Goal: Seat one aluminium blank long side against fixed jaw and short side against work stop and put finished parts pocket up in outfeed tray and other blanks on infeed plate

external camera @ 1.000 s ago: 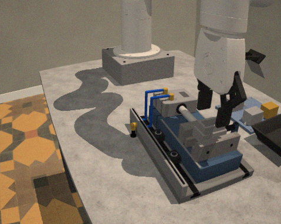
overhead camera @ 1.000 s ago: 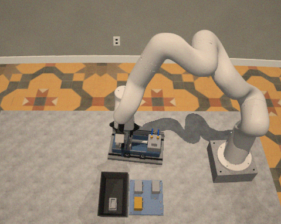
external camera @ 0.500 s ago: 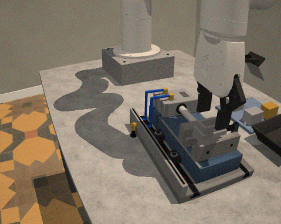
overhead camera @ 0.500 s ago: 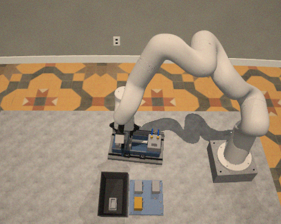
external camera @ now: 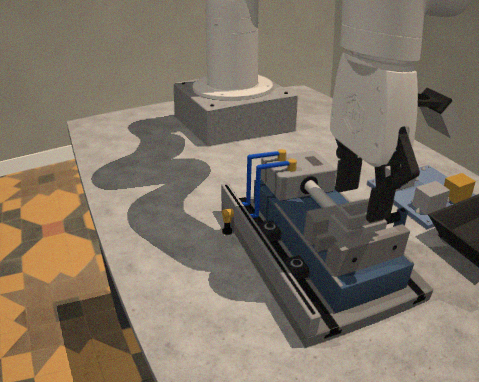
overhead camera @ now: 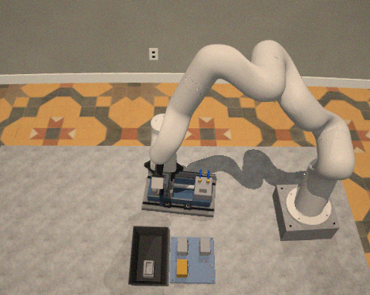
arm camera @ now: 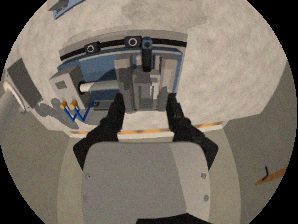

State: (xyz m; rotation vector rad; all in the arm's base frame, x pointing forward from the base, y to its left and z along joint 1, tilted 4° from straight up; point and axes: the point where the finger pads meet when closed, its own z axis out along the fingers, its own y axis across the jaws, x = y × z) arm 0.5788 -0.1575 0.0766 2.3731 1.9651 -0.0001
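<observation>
The blue vise (overhead camera: 178, 191) stands mid-table; it also shows in the exterior view (external camera: 330, 240). My gripper (external camera: 363, 205) is open, and its fingers reach down at the vise's opening, next to the fixed jaw (external camera: 370, 252). In the wrist view the fingers straddle a grey block (arm camera: 143, 90) in the opening; I cannot tell whether they touch it. The infeed plate (overhead camera: 192, 259) holds two aluminium blanks (overhead camera: 181, 245) (overhead camera: 205, 245) and a brass blank (overhead camera: 181, 267). A finished part (overhead camera: 148, 269) lies in the dark outfeed tray (overhead camera: 149, 256).
The jaw block with blue hoses (external camera: 295, 175) stands at the vise's far end. A small yellow-capped post (external camera: 227, 216) stands beside the vise rail. The arm's base pedestal (overhead camera: 307, 212) is at the right of the table.
</observation>
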